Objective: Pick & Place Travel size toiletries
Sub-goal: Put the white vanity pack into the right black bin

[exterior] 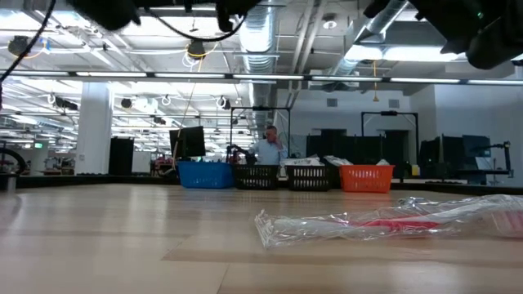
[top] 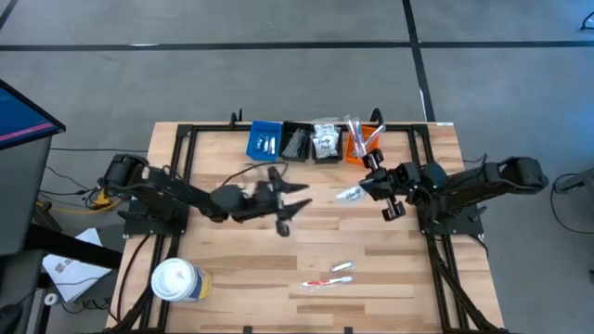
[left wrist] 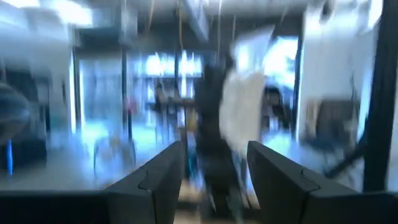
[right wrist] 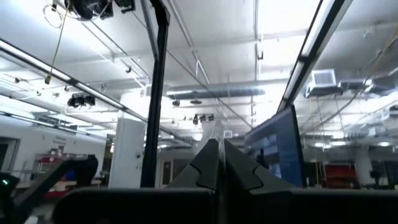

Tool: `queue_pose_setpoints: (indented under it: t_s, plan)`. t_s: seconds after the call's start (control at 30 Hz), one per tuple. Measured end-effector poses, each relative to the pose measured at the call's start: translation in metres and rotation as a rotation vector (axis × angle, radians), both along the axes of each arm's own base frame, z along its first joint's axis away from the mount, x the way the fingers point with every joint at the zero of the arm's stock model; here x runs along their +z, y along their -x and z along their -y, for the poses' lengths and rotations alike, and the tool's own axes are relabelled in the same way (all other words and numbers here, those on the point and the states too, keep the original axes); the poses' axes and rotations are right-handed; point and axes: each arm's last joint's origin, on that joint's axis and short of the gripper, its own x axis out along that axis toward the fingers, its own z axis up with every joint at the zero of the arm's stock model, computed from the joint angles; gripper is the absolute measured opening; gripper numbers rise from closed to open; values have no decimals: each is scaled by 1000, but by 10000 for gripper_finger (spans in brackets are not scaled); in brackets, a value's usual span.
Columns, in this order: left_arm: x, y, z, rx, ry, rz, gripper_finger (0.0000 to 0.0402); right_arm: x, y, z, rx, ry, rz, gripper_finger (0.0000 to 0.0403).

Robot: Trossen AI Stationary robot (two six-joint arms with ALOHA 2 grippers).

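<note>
High view shows the left gripper [top: 295, 197] spread open above bare wood, the right gripper [right wrist: 217, 163] pinching a crinkly clear sachet [top: 350, 194].

Clear-wrapped toiletries [top: 329, 276] flat on the table's near side

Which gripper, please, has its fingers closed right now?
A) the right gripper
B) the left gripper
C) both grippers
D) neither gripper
A: in the right wrist view the right gripper's fingers meet with no gap, while the left wrist view shows a clear gap between the left gripper's fingers.
</note>
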Motion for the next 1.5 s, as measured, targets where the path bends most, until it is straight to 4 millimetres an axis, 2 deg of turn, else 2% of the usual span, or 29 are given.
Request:
queue_pose_setpoints:
  t_s: [0.07,0.13,0.2,0.37,0.5,0.7,0.9,1.3,1.5]
  plan:
    - [-5,9,-3,1,-43,139,171,3,0,-4,-22,6,28,0]
    - [4,14,-6,-32,-57,275,171,6,-2,-6,-46,14,44,0]
    - [12,15,-6,-59,-69,323,171,10,-3,-9,-56,32,62,0]
    - [10,3,-3,-87,-101,208,172,9,-7,-20,-69,90,35,0]
    - [17,-9,-10,-71,-95,140,192,9,-6,-26,-101,120,47,0]
    - [23,-24,-17,-148,-44,27,243,6,-10,-23,-158,123,-4,0]
    - [19,-31,-15,-175,-48,3,267,3,-12,-21,-182,138,-31,0]
    - [12,-59,-15,-167,-48,-23,270,3,-12,-21,-230,140,-38,0]
    - [14,-59,-14,-168,-48,-12,246,2,-13,-21,-229,142,-51,0]
